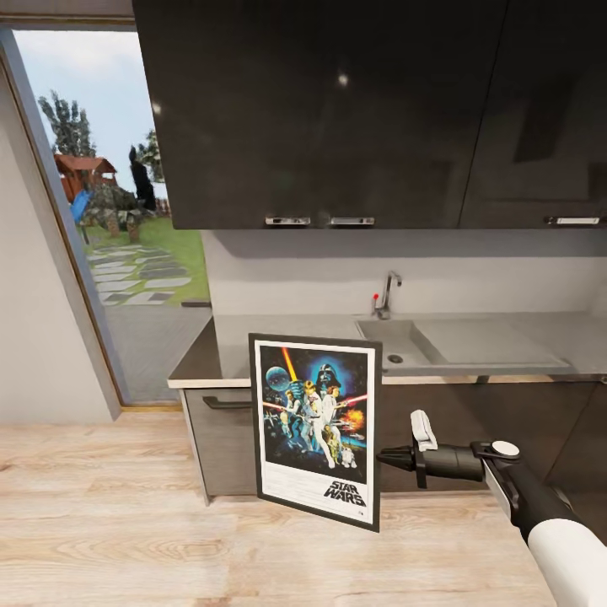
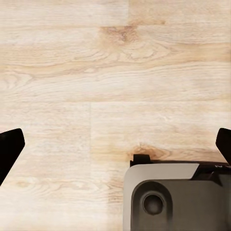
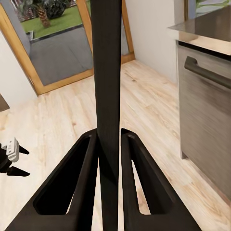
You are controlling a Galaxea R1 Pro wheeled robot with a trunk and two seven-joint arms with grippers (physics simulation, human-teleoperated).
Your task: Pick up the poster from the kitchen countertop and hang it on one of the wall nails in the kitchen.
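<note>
Poster (image 1: 316,428), an upright rectangular Star Wars film print in a thin black frame with a white border, was held clear of the long glossy grey tabletop (image 1: 472,341), suspended in front of the dark grey cabinet fronts above the light wood floor (image 1: 126,539). It appeared rigid, flat and light, judged prone to swing or pivot when pinched at one edge only; the frame edge offered the sole practical hold. The right gripper (image 1: 381,458) was closed narrowly on the poster's right edge, and in the right wrist view both black fingers (image 3: 82,187) pressed against the frame, seen edge-on between them. The left gripper (image 2: 115,144) stood wide apart, empty, over bare floor.
</note>
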